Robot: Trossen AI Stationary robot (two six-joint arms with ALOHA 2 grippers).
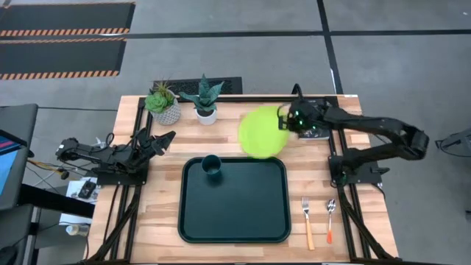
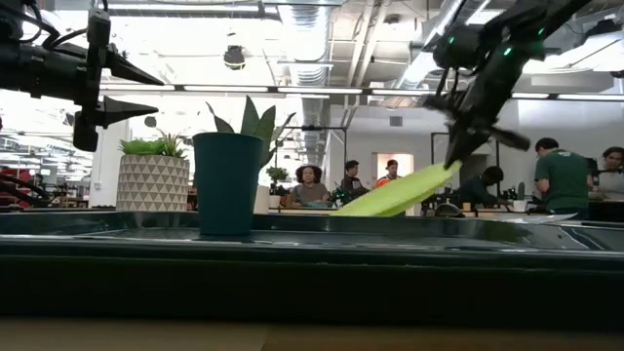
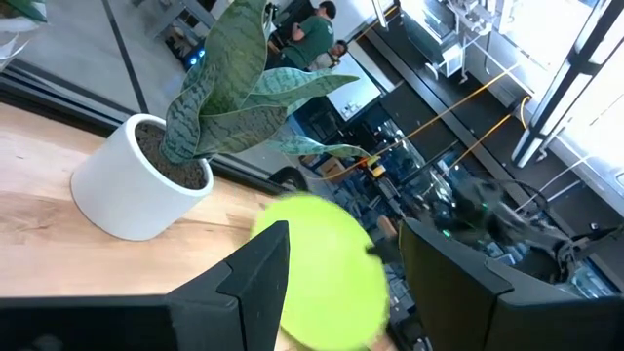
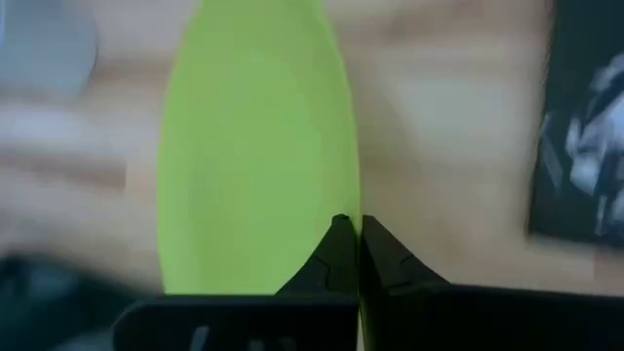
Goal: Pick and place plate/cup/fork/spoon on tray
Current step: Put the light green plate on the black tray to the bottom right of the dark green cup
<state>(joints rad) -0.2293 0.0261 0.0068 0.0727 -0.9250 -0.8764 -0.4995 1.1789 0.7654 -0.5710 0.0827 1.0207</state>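
Observation:
The lime-green plate (image 1: 259, 132) is at the far side of the table, beyond the dark tray (image 1: 243, 221). My right gripper (image 1: 284, 121) is shut on it. The plate also shows in the right wrist view (image 4: 255, 146) and, tilted, in the low view (image 2: 395, 198). The teal cup (image 1: 212, 166) stands upright in the tray's far left corner. The yellow-handled fork (image 1: 307, 223) and the red-handled spoon (image 1: 330, 218) lie flat on the table right of the tray. My left gripper (image 1: 165, 140) is open and empty near the table's left edge. My right gripper pinches the plate's rim (image 4: 347, 210) on its right side between its two fingers. The fingers slant down from the table's right. The plate is tilted, its held edge (image 2: 447, 172) up. Its lower edge is hidden behind the tray's rim in the low view.
A patterned plant pot (image 1: 165, 110) and a white plant pot (image 1: 207, 112) stand at the table's far left. A dark flat object (image 4: 577, 146) lies on the table beside the plate. People sit in the room beyond the table (image 2: 310, 185).

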